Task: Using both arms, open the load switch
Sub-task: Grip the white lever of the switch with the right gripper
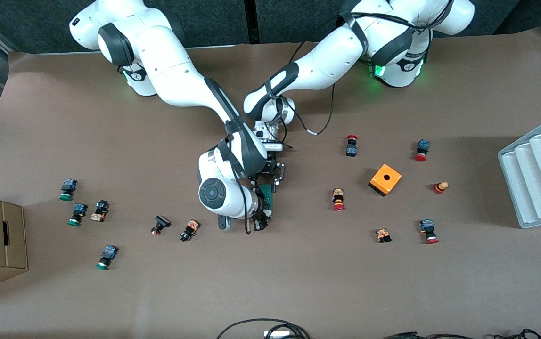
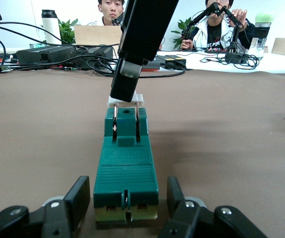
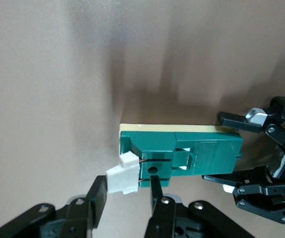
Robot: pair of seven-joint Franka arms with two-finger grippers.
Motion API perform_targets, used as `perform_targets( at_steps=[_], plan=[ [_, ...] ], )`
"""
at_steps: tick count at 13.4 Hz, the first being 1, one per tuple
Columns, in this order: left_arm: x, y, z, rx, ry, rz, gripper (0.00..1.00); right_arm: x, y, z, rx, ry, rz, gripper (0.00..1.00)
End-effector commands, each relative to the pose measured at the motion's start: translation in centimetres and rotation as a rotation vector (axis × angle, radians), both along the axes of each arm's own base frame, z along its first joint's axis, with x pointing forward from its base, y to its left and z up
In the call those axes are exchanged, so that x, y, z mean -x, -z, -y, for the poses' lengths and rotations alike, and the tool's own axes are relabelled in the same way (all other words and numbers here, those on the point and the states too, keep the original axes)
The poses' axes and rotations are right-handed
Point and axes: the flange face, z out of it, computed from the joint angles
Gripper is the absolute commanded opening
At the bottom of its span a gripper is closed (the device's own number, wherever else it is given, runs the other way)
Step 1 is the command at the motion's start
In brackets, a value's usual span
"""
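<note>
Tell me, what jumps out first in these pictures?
Two white arms meet at mid-table over a small dark-green load switch. The left end effector clamps its body end, and the right end effector has its open jaws around the white block piece at the switch's opposite end. An orange cube box sits toward the left arm's end, with small push buttons scattered across the brown table.

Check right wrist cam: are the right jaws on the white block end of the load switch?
Yes. The right gripper has its jaws on either side of the white block at one end of the green load switch.
</note>
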Motion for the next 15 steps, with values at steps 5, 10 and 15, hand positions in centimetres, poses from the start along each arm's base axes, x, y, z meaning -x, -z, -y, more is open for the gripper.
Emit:
perform_targets(
  at_steps=[5, 10, 15],
  plan=[
    [0.1, 0.6, 0.2, 0.01, 0.0, 0.018, 0.71, 2.2, -0.3, -0.1, 0.016, -0.037, -0.045, 0.42],
    [0.1, 0.6, 0.2, 0.01, 0.001, 0.017, 0.71, 3.5, -0.1, -0.8, 0.024, -0.052, -0.055, 0.41],
    [0.1, 0.6, 0.2, 0.01, 0.0, 0.018, 0.71, 4.2, 0.2, -1.3, 0.036, -0.064, -0.058, 0.4]
  ],
)
